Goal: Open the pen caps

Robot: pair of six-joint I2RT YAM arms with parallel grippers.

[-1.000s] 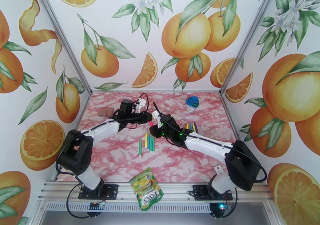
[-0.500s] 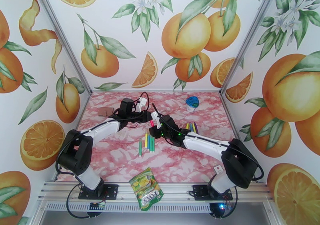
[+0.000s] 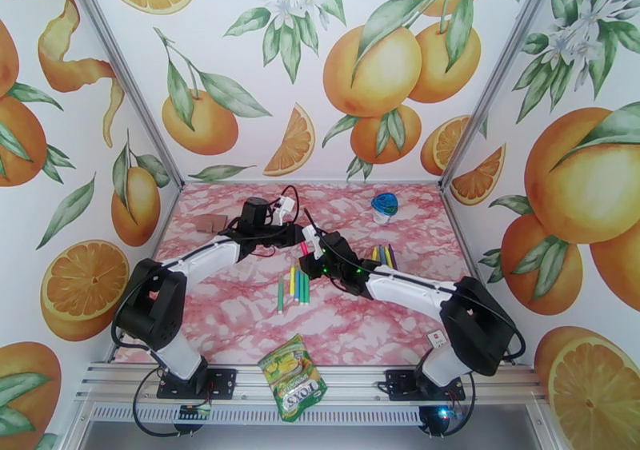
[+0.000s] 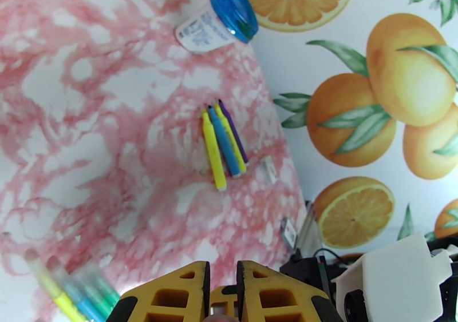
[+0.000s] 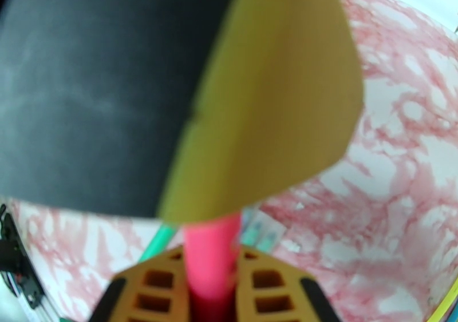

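Pink pen [image 5: 213,234] sits clamped in my right hand [image 5: 210,257], its far end pinched by my closed left hand [image 4: 222,270]. Packet [image 3: 293,377] lettering reads "FOX'S".

Pink marbled table [image 3: 240,316], pen cluster [image 3: 296,286] mid-table, 4 pens [image 4: 223,146] to its right, blue-lidded tub [image 3: 385,206] behind, snack packet [image 3: 294,376] near edge.

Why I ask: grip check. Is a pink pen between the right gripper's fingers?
Yes, the right wrist view shows the pink pen between the right gripper's fingers.
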